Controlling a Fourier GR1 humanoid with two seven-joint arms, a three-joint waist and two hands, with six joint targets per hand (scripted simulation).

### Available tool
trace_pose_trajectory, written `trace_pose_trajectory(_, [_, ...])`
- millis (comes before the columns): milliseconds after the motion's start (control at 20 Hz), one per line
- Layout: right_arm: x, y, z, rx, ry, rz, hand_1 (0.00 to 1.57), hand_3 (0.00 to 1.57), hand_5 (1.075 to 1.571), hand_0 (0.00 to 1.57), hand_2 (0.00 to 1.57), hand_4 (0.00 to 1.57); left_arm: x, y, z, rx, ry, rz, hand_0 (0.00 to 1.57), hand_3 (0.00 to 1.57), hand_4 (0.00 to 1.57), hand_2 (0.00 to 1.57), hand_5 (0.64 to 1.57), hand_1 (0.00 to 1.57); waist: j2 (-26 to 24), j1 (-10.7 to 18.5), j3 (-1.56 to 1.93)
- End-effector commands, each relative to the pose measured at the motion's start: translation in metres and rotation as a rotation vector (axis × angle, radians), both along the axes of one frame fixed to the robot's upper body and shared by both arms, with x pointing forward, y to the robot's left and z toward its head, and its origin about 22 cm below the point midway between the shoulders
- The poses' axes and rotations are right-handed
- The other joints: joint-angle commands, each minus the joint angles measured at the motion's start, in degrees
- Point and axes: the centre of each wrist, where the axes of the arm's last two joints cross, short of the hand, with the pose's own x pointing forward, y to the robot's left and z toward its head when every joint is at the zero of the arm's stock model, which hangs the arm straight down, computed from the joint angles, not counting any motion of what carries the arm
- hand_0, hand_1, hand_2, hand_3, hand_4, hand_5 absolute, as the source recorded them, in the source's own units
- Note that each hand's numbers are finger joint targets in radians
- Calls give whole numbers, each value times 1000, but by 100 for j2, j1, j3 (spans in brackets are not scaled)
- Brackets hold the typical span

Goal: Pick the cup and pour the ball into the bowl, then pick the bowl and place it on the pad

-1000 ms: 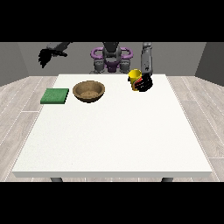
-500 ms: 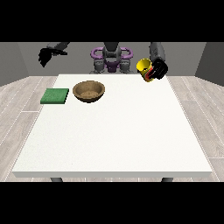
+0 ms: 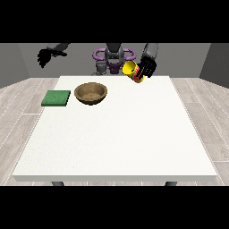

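Hand at the view's right (image 3: pixel 147 68) grips one yellow cup (image 3: pixel 131 69), tilted, above table (image 3: pixel 120 134); one bowl (image 3: pixel 91 93), one green pad (image 3: pixel 56 98). Other hand (image 3: pixel 44 57): grip unclear.

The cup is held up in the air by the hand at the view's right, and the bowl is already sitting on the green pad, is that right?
Not quite. The front view shows the bowl on the bare table beside the green pad, apart from it. The cup is indeed held up by the hand at the view's right.
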Motion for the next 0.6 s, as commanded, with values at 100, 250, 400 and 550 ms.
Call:
trace_pose_trajectory(100, [-3, 2, -17, 26, 50, 0, 0, 0, 1570, 0, 0, 0, 9, -62, 17, 250, 8, -17, 1537, 1571, 1571, 1571, 1165, 1537, -396, 91, 6])
trace_pose_trajectory(250, [-12, -28, -8, 2, 38, -7, 0, 0, 1571, 0, 0, 0, 11, -66, 23, 406, -70, -32, 1554, 1571, 1571, 1571, 1244, 1554, -230, 13, 7])
trace_pose_trajectory(400, [0, -13, -11, 29, 38, -18, 0, 0, 1571, 0, 0, 0, 9, -103, 25, 586, -62, -96, 1514, 1571, 1413, 1571, 1378, 1514, -359, 18, 7])
trace_pose_trajectory(550, [8, -21, 2, 0, 27, 11, 0, 0, 1571, 0, 0, 0, 2, -145, 26, 734, -56, -147, 1482, 1571, 1571, 1571, 1204, 1482, -296, -127, 7])
